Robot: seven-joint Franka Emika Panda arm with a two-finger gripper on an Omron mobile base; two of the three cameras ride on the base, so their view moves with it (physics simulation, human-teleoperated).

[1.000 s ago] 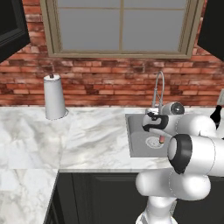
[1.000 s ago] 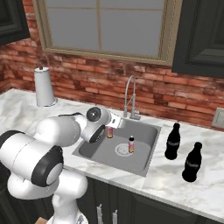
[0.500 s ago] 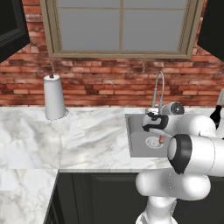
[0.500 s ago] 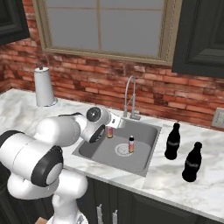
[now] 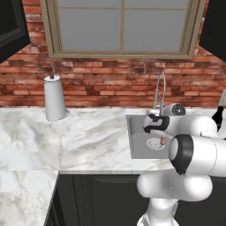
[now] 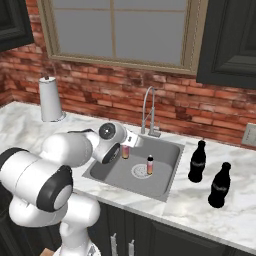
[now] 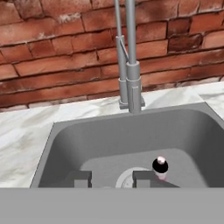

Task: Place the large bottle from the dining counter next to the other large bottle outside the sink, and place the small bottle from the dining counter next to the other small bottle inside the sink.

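White arm's hand (image 6: 124, 146) is down over the rectangular grey steel sink (image 6: 165, 184), back-left part of the basin, in front of the tall arched chrome tap (image 6: 148, 111). The hand is open around the short small bottle with an orange-pink body (image 6: 125, 152), fingers near the top, so the cap is hidden; the bottle is upright, and I can't tell whether its base touches the basin floor. The second short pale-capped small bottle (image 6: 149, 164) stands free by the round drain (image 6: 139, 171), just to the right of the first one and not touching it. In the hand view the fingertips (image 7: 143, 176) sit low, with that free bottle (image 7: 160, 168) just past the right tip. Two black cola-shaped large bottles stand on the white marble surface (image 6: 200, 210) right of the sink, the farther one (image 6: 197, 161) near the sink rim, the nearer one (image 6: 220, 185) beside it and apart. A white paper towel roll (image 5: 54, 98) is at far left by the red brick wall (image 5: 110, 86).
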